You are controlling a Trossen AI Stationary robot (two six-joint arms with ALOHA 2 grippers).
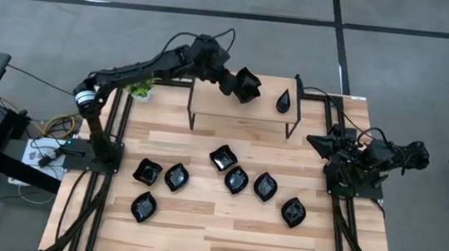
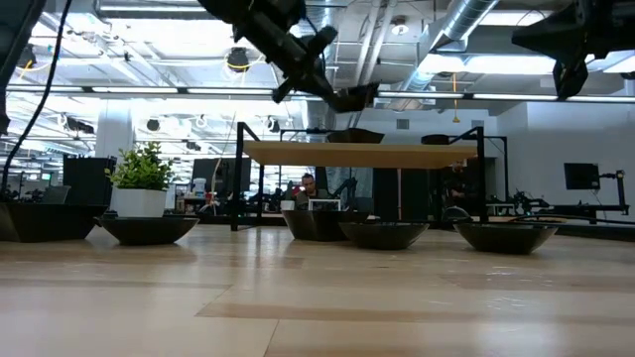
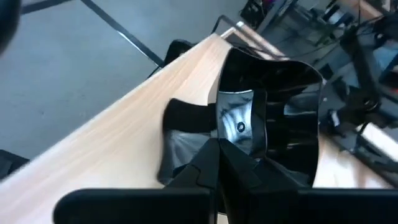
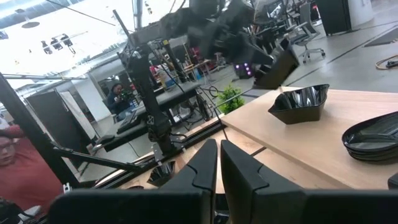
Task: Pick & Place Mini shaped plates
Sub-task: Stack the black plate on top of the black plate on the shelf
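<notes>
My left gripper (image 1: 237,82) reaches over the raised wooden shelf (image 1: 210,99) and is shut on the rim of a glossy black wavy-edged plate (image 1: 249,85), which hangs tilted above the shelf top (image 3: 124,149). The left wrist view shows the held plate (image 3: 273,118) close up beyond the closed fingers. A stack of teardrop plates (image 1: 284,102) lies on the shelf's right part, and the right wrist view shows another wavy plate (image 4: 300,102) on the shelf under the held one (image 4: 277,68). Several more mini plates (image 1: 235,179) lie on the table. My right gripper (image 4: 219,149) waits shut and empty at the table's right edge.
A small green potted plant (image 1: 139,90) stands at the shelf's left end. The shelf's black legs (image 1: 190,109) stand on the table behind the loose plates. A person sits in the room beyond the table (image 2: 307,184); another person in red shows in the right wrist view (image 4: 15,168).
</notes>
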